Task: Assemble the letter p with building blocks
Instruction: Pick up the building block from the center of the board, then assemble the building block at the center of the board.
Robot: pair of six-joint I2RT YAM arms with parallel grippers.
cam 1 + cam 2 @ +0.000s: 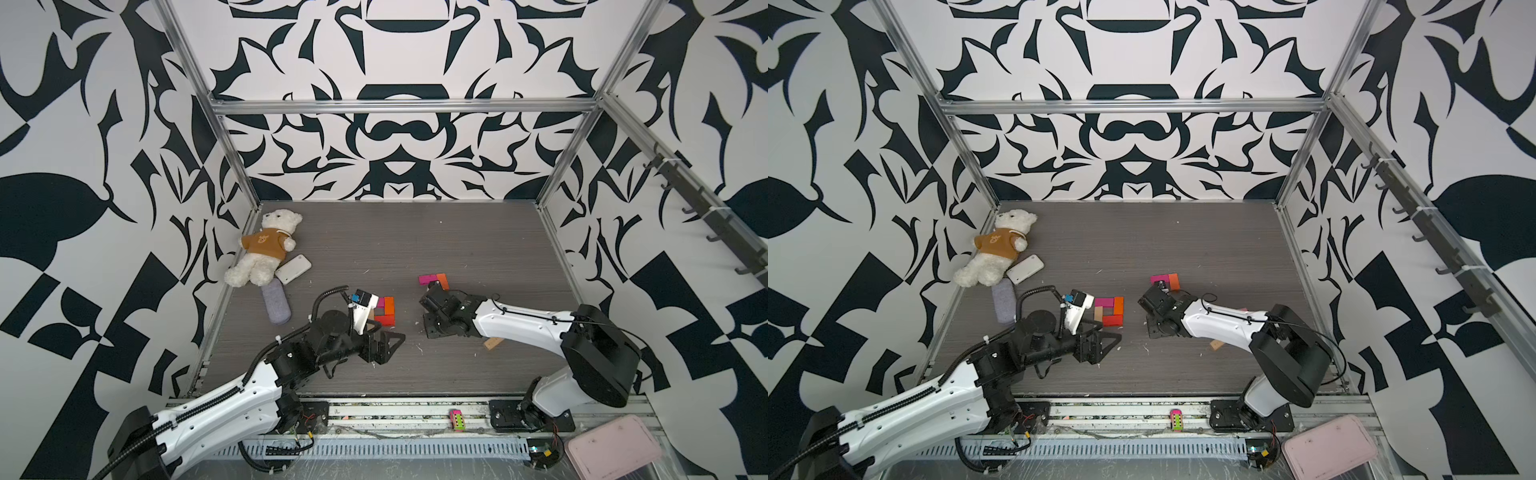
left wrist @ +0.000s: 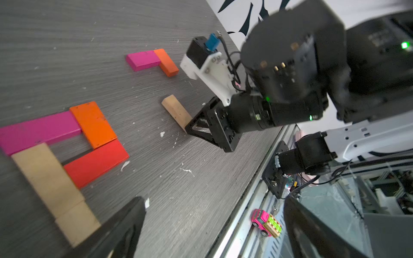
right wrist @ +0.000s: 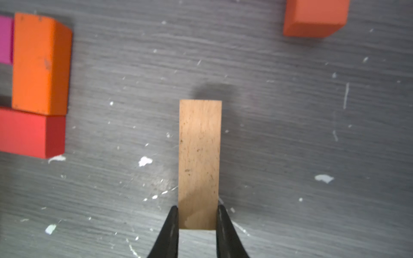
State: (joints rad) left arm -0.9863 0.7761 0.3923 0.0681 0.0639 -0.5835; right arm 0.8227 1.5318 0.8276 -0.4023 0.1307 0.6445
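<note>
My right gripper (image 3: 197, 221) is shut on one end of a tan building block (image 3: 199, 156), which it holds low over the grey table. The left wrist view shows the same block (image 2: 176, 111) sticking out of that gripper (image 2: 190, 127). To its left lies a joined group of building blocks (image 1: 384, 311): magenta (image 2: 38, 131), orange (image 2: 92, 124), red (image 2: 96, 163) and two tan bars (image 2: 47, 176). A magenta-and-orange pair (image 1: 432, 280) lies beyond the right wrist. Another tan block (image 1: 492, 344) shows under the right arm. My left gripper (image 1: 384, 349) is open and empty, just in front of the group.
A teddy bear (image 1: 266, 247), a white phone (image 1: 294, 269) and a grey cylinder (image 1: 276, 305) lie at the left wall. A pink-and-green toy car (image 1: 457, 419) sits on the front rail. A pale pink tray (image 1: 613, 446) lies at the front right.
</note>
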